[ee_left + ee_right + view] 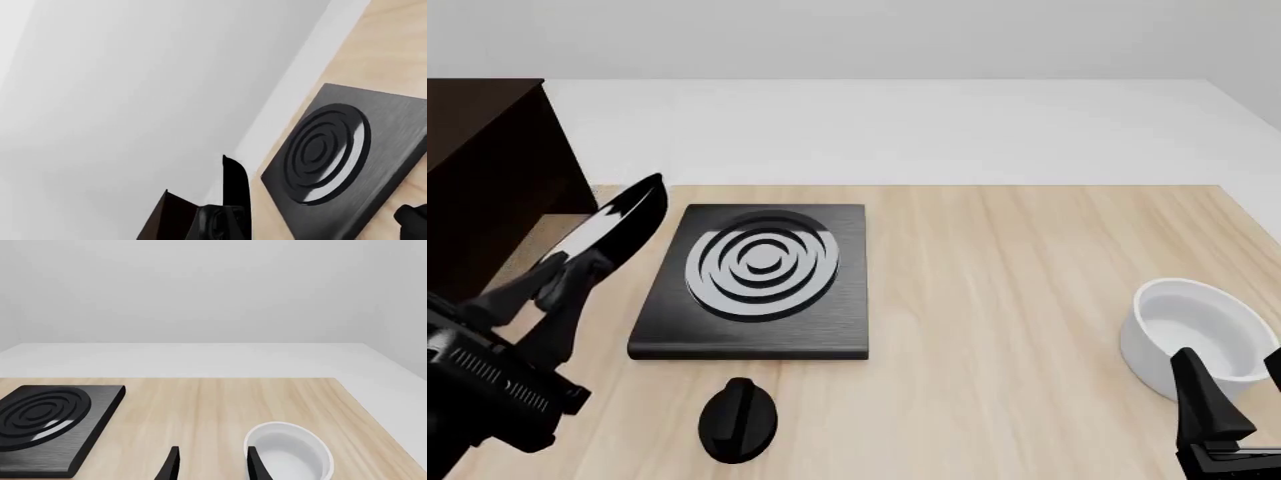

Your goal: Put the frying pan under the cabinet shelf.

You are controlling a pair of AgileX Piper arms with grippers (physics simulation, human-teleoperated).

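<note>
The frying pan is in view at the left. The dark brown cabinet shelf (481, 170) stands at the table's far left, and a strip of bare table shows by its lower right side. My left gripper (594, 250) is raised and tilted between the cabinet and the stove plate. Its glossy black fingers (235, 190) hold the frying pan. My right gripper (1234, 390) is open and empty at the front right, next to the white bowl; its fingers (172, 462) show in the right wrist view.
A flat black square stove plate (761, 280) with white rings lies left of centre, also in the left wrist view (333, 165) and the right wrist view (47, 420). A small black knob (737, 420) lies in front of it. A white bowl (1194, 335) stands at the right edge.
</note>
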